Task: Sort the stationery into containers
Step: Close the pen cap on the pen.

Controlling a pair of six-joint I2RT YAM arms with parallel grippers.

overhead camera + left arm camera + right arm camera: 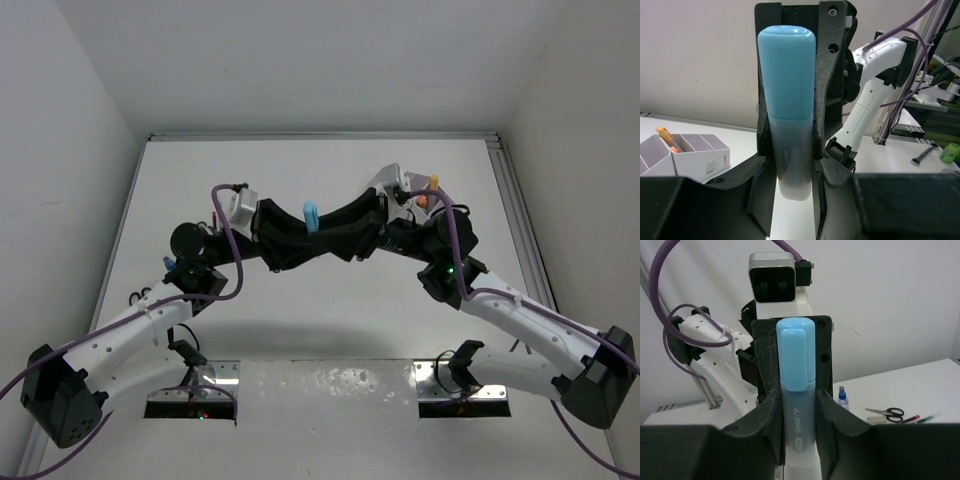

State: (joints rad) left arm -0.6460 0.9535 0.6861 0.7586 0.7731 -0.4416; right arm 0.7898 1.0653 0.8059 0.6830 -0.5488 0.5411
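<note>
A marker (311,214) with a light-blue cap and a frosted grey body hangs in mid-air above the table's middle. My left gripper (290,242) and right gripper (346,232) meet there nose to nose. In the left wrist view my left gripper (790,159) is shut on the marker (787,75) at its grey body. In the right wrist view my right gripper (799,395) is shut on the marker (797,355) just below the cap. The white organiser (699,156) stands on the table with a thick orange-handled tool (665,137) in a compartment.
On the table beyond the grippers lie a small blue-capped spray bottle (842,396), black-handled scissors (887,413), a thin red pen (910,418) and a pale eraser (877,420). White walls close the table on three sides.
</note>
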